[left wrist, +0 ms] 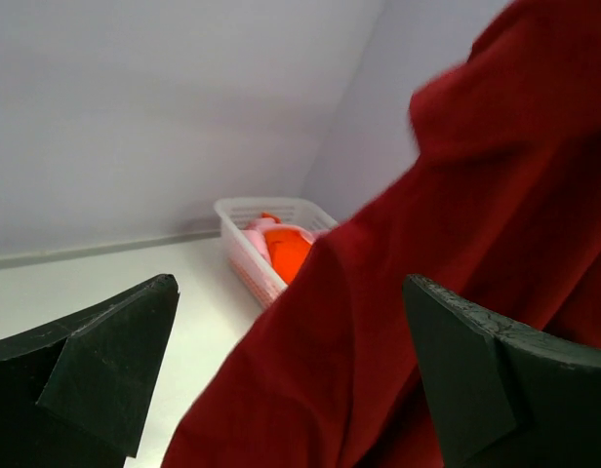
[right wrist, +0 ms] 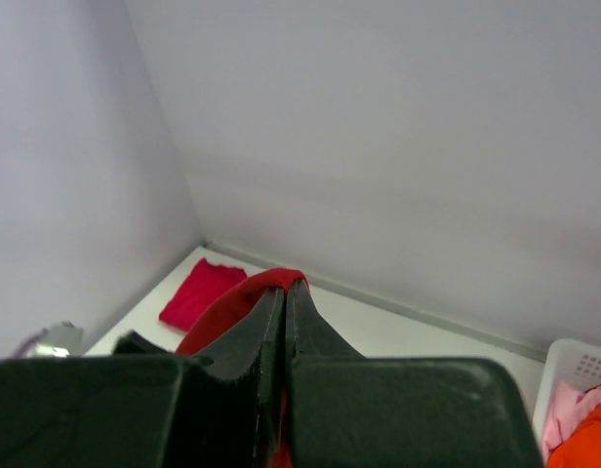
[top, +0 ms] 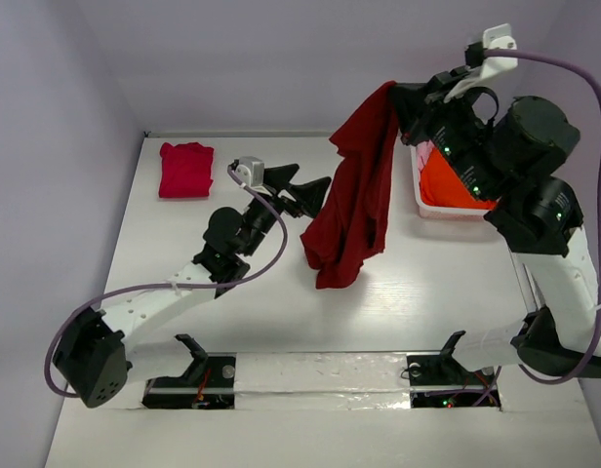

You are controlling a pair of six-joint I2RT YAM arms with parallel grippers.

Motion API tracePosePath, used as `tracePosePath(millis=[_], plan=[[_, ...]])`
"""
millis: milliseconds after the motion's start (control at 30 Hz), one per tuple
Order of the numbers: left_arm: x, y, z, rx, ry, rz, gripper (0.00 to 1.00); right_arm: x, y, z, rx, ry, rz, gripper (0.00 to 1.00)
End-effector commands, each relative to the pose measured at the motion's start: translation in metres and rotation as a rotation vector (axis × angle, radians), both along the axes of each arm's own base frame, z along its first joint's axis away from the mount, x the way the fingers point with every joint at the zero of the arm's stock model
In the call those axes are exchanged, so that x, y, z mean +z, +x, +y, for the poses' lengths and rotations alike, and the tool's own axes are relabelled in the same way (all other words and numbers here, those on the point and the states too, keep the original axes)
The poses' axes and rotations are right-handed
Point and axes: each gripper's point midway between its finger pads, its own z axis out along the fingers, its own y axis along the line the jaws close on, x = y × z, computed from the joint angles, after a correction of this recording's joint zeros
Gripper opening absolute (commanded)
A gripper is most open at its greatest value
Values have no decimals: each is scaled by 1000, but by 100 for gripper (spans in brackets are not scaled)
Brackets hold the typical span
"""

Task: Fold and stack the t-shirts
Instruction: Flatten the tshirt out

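Top external view: the right gripper (top: 398,93), jaws pinched tight on the dark red shirt (top: 354,185), hangs it over mid-counter (top: 447,283). The left gripper (top: 313,176) gapes wide and empty beside the cloth. A crimson shirt (top: 186,169) lies folded at the far left corner. An orange shirt (top: 447,180) fills the basket (top: 447,211) by the right edge.

Folded shirt (top: 186,169) at far left of table (top: 427,292). Hanging shirt (top: 354,195) at centre, top pinched in right gripper (top: 400,96). Left gripper (top: 313,185) just left of it. Basket (top: 419,200) far right, loose shirts (top: 452,185) inside.
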Motion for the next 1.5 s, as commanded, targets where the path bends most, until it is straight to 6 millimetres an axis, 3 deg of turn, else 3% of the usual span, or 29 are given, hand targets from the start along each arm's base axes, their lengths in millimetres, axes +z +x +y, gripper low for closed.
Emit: tracePosePath(millis=[0,200,400,433,500,567,633,667,767,1067,1200,1333,1467], plan=[[34,-22,-3,-107,-140,-138,99,46,-20,-29,-34,93,-105,0],[29,-34,-10,-175,-183,-221,99,61,-34,-51,-55,122,-133,0],[23,-42,-39,-334,-190,-240,99,75,-48,-62,-40,159,-160,0],[30,-45,-41,-357,-209,-279,98,77,-50,-64,-38,165,-164,0],[13,-43,-57,-425,-205,-247,95,80,-53,-68,-39,173,-170,0],[1,-39,-69,-485,-205,-246,85,80,-53,-70,-44,174,-169,0],[5,-42,-72,-537,-246,-259,76,81,-55,-71,-41,172,-170,0],[-5,-40,-77,-559,-237,-245,74,81,-55,-71,-40,170,-171,0],[-12,-40,-84,-592,-242,-247,73,83,-57,-72,-40,174,-179,0],[-29,-42,-77,-676,-279,-223,62,87,-54,-83,-95,162,-183,0],[-36,-56,-66,-742,-346,-184,47,87,-51,-84,-112,160,-182,0],[-39,-61,-56,-703,-335,-175,50,86,-51,-88,-131,169,-185,0],[-22,-69,-49,-686,-317,-211,52,84,-53,-96,-154,182,-187,0]])
